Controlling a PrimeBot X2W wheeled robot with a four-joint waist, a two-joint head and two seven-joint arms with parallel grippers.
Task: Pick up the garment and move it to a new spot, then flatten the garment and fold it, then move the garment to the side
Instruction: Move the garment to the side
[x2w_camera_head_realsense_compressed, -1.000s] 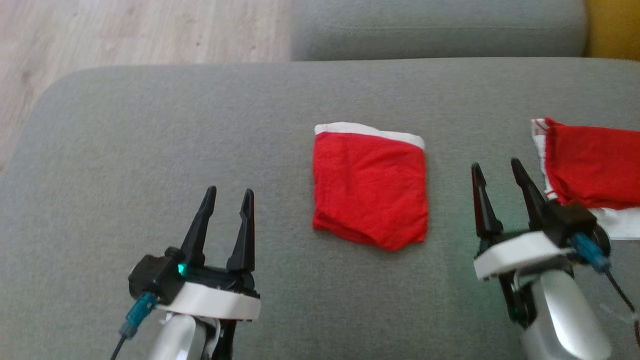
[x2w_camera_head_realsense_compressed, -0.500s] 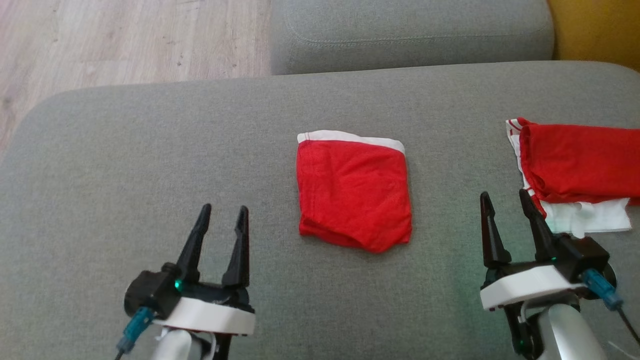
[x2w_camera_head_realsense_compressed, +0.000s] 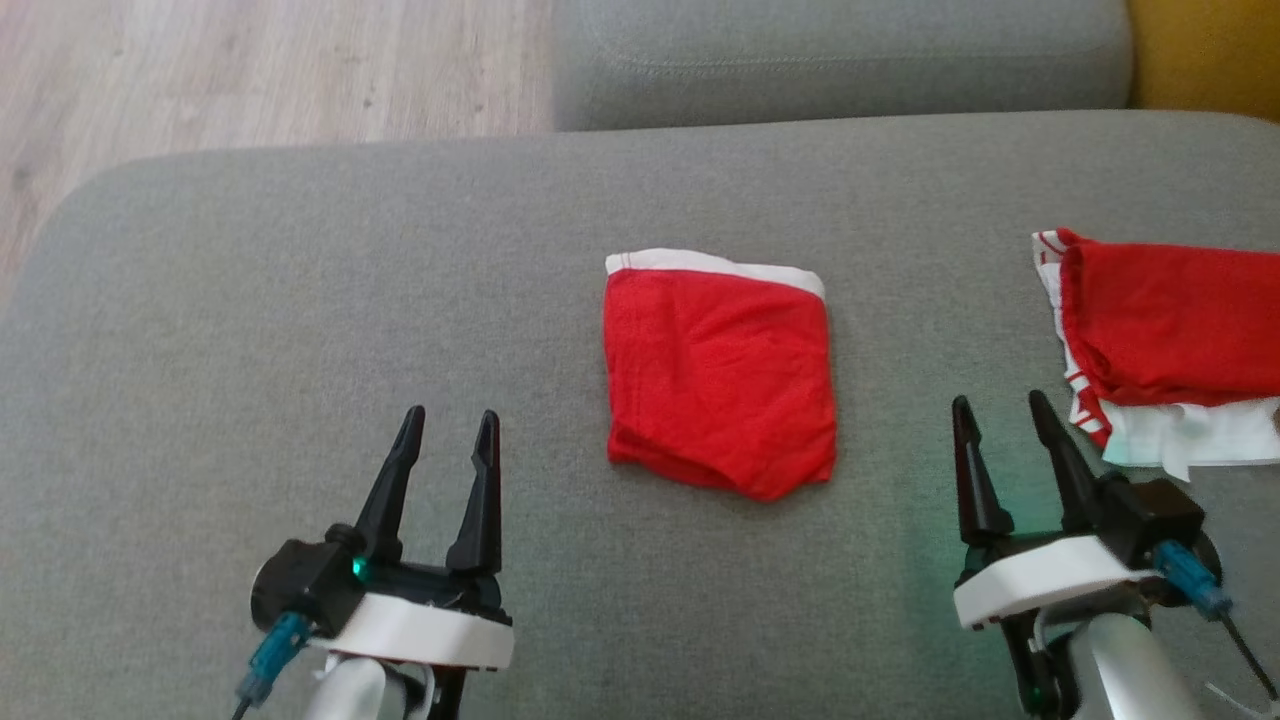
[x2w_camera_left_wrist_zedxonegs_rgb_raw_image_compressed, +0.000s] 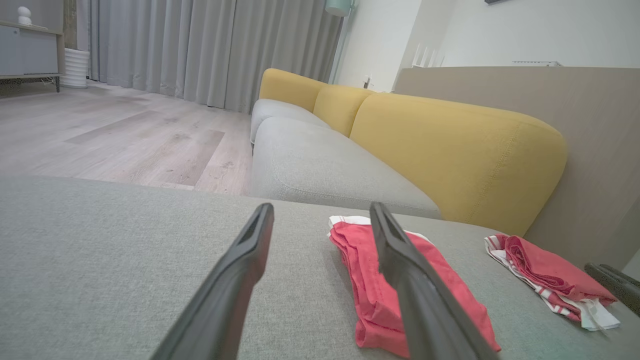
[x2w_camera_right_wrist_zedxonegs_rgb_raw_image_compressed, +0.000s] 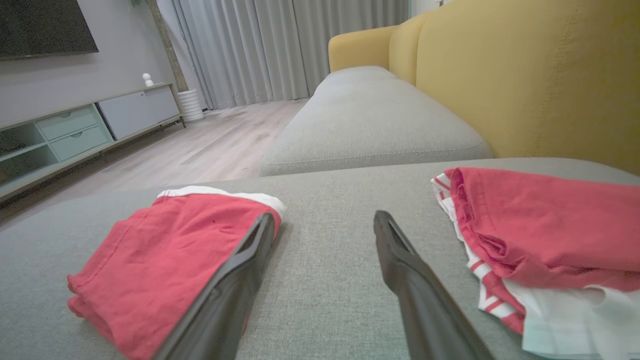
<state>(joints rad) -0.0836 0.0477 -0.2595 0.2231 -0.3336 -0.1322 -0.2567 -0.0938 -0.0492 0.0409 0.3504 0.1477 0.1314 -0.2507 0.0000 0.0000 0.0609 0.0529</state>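
We are recording both grippers poised over the grey seat cushion (x2w_camera_head_realsense_compressed: 300, 300), fingers pointing forward. The left gripper (x2w_camera_head_realsense_compressed: 452, 413) is presenting its jaws spread apart, with nothing between them. The right gripper (x2w_camera_head_realsense_compressed: 1000, 398) is likewise showing its jaws parted and empty. The folded red garment (x2w_camera_head_realsense_compressed: 718, 385), white waistband along its far edge, is lying flat on the cushion between the two grippers: ahead and to the right of the left jaws, ahead and to the left of the right jaws, apart from both. A second pile of red and white clothing (x2w_camera_head_realsense_compressed: 1165, 330) is lying just beside the right jaws, on their outer side; we cannot tell whether it is touching the finger. Beyond both sets of jaws we are noting another grey cushion (x2w_camera_head_realsense_compressed: 840, 50), a yellow backrest (x2w_camera_left_wrist_zedxonegs_rgb_raw_image_compressed: 450, 145) and wooden floor (x2w_camera_head_realsense_compressed: 250, 70).
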